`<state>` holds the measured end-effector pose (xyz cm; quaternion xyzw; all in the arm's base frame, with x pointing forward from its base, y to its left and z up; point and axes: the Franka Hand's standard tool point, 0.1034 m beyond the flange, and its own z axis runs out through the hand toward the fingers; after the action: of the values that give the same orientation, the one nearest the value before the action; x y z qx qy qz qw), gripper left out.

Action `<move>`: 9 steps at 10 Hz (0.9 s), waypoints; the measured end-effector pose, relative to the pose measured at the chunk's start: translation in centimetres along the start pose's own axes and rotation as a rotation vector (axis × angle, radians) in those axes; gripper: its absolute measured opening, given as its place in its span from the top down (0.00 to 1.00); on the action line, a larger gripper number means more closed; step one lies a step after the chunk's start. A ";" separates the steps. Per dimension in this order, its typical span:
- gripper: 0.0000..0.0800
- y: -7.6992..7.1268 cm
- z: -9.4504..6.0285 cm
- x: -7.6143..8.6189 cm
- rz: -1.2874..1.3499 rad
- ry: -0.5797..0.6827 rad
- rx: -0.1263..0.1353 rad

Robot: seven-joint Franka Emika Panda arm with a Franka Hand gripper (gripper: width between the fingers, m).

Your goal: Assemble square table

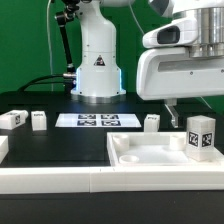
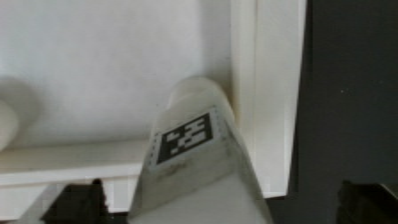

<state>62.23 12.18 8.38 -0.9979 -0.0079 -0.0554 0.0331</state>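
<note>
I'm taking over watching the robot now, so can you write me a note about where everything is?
Gripper: open, holding nothing.
White plastic square tray-like tabletop: flat on the black table, exterior view's right.
Done: one short white tagged leg stands upright in its corner, below the gripper; tightness cannot be told.
Left: three other white legs lie loose on the table.
</note>
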 end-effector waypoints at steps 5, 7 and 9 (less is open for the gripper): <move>0.19 0.5 0.0 0.1 -0.378 -0.002 -0.016; 0.22 0.6 0.0 0.1 -0.461 -0.003 -0.019; 0.46 0.7 0.0 0.1 -0.458 -0.003 -0.019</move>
<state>62.34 11.52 8.37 -0.9704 -0.2336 -0.0600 0.0105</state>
